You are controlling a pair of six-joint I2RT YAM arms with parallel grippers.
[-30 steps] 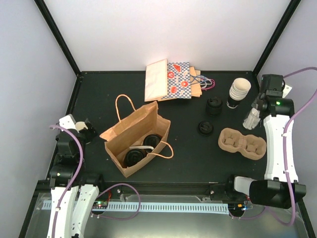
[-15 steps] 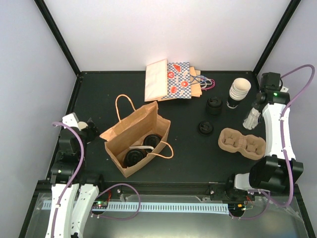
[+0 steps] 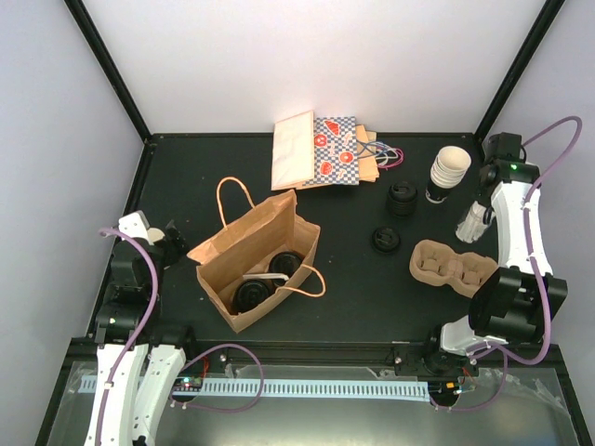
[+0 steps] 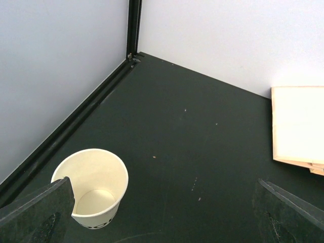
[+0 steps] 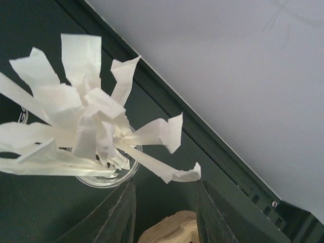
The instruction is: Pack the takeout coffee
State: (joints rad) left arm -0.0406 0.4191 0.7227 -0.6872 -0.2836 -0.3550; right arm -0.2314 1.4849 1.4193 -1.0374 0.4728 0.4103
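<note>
An open brown paper bag (image 3: 244,251) stands left of centre. Two round black lids (image 3: 251,295) show inside it with a bit of white between them; I cannot tell whether cups sit under them. An unlidded cream-white paper cup (image 4: 92,186) stands by the left wall, also in the top view (image 3: 154,234). My left gripper (image 3: 165,245) is open and empty, its left finger (image 4: 38,212) right beside that cup. My right gripper (image 3: 482,203) is open and empty by a clear cup of white paper strips (image 5: 83,126), which also shows in the top view (image 3: 472,223).
A stack of cream cups (image 3: 449,169) and two black lids (image 3: 403,198) (image 3: 386,239) sit at back right. A pulp cup carrier (image 3: 453,267) lies near the right arm and under the right fingers (image 5: 169,232). Flat bags (image 3: 321,149) lie at the back. Black frame rails edge the table.
The right arm's elbow has drawn in and its wrist has shifted a little toward the back wall, still over the clear cup. The left gripper has barely moved.
</note>
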